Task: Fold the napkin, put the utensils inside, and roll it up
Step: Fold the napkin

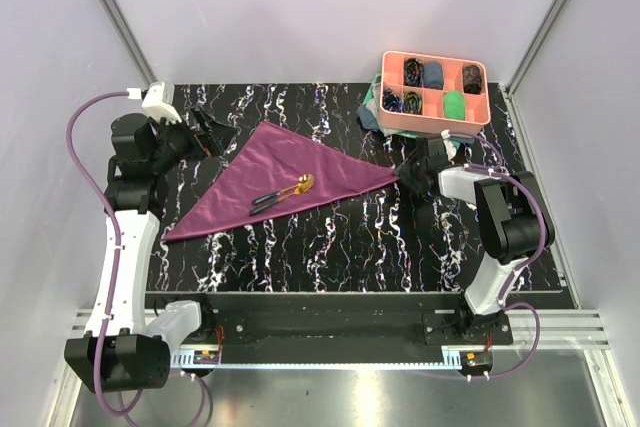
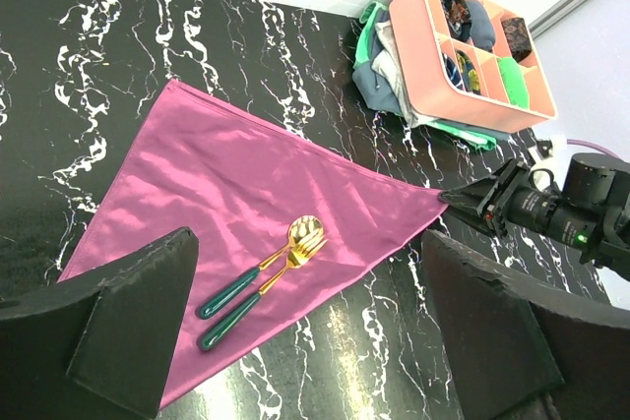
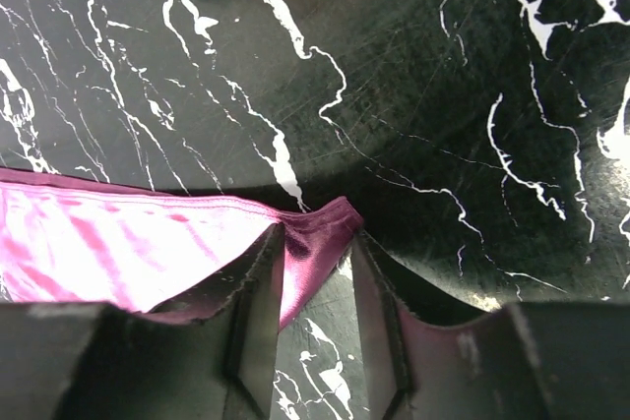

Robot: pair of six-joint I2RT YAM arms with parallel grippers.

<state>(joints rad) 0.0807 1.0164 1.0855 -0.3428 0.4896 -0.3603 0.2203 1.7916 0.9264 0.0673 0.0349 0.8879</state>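
While the left fingers (image 2: 138,312) hang wide, the right fingers (image 3: 256,327) straddle one corner of the napkin (image 3: 118,243), unclenched.

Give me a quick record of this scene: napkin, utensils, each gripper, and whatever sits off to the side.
napkin: plum cloth, folded into a triangle, flat on the table
utensils: gold spoon and fork side by side on the napkin
left gripper: open, holding nothing, beyond the napkin's left side
right gripper: jaws apart, straddling the napkin's right corner
side: pink tray with cloth rolls, far right
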